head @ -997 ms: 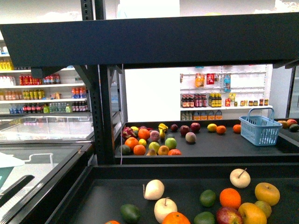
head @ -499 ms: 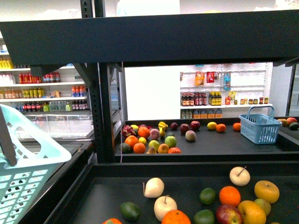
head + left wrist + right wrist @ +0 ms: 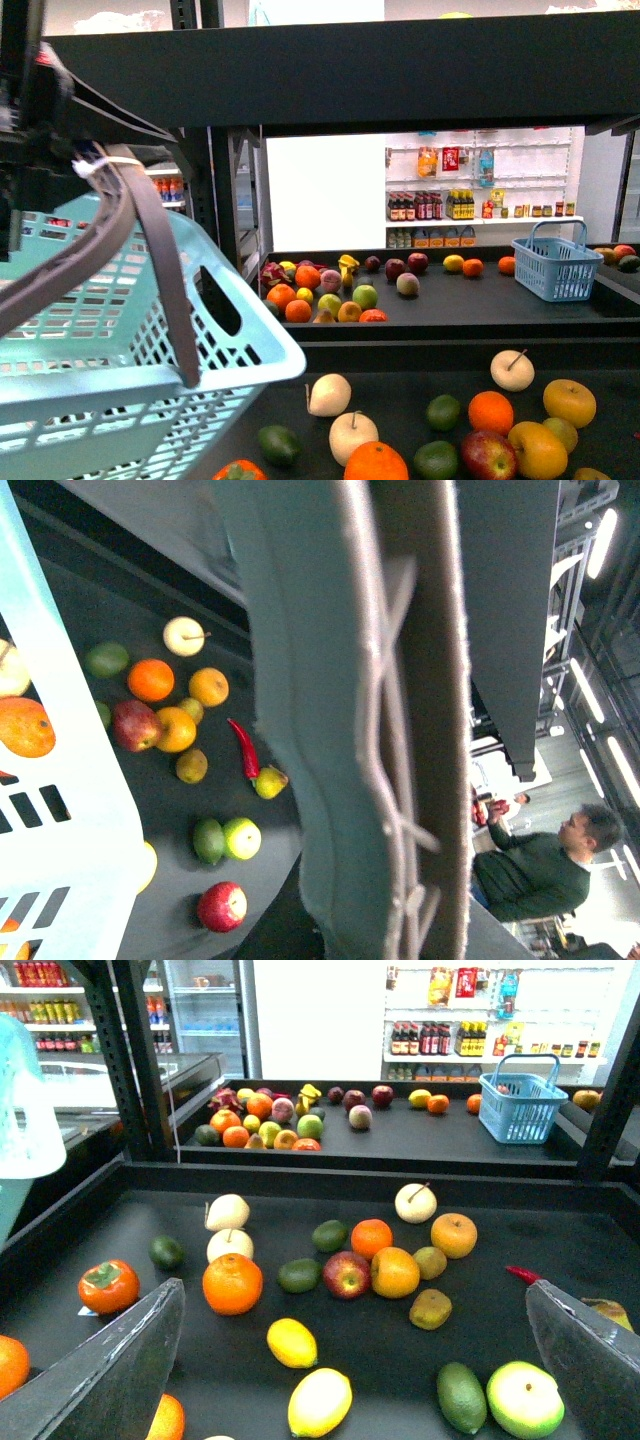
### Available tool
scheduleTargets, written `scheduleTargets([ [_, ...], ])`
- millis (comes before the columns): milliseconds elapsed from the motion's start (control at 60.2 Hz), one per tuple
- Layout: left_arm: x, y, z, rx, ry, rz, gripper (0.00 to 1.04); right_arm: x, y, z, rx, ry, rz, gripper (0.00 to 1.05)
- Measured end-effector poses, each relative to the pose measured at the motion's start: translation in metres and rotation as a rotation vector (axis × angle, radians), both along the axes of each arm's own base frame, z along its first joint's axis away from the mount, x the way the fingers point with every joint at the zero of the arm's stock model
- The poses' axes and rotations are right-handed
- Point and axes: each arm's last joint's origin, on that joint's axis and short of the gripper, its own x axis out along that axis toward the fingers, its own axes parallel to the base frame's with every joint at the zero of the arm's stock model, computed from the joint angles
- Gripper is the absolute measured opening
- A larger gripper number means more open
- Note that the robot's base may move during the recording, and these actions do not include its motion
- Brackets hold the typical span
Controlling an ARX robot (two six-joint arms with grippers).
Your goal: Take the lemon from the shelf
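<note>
Yellow lemon (image 3: 292,1343) lies ungripped on the shelf (image 3: 560,1240); approach step. Right gripper (image 3: 354,1284) is spread apart, and lowering onto the lemon is needed. Left gripper (image 3: 70,160) is holding the basket (image 3: 150,300) handle.

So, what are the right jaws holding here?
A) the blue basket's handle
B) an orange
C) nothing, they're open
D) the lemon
C: the right wrist view shows the jaws wide apart and empty, with the lemon lying loose on the shelf.
</note>
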Motion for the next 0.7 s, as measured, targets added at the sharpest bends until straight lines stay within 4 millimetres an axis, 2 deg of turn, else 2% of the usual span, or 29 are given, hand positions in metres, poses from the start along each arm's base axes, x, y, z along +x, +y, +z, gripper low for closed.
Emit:
scheduleTargets([
  [332,0.004,-0.063,-0.021,0.019,0.019,-0.18,0.08,0.0,0.0,0.0,0.0,0.0,0.0,1.02],
  [582,0.004,-0.1,-0.025,0.028,0.0,-0.279,0.08,0.0,0.0,0.0,0.0,0.0,0.0,1.02],
  [698,0.004,-0.111,-0.031,0.036,0.006,-0.304,0.08,0.0,0.0,0.0,0.0,0.0,0.0,1.02],
])
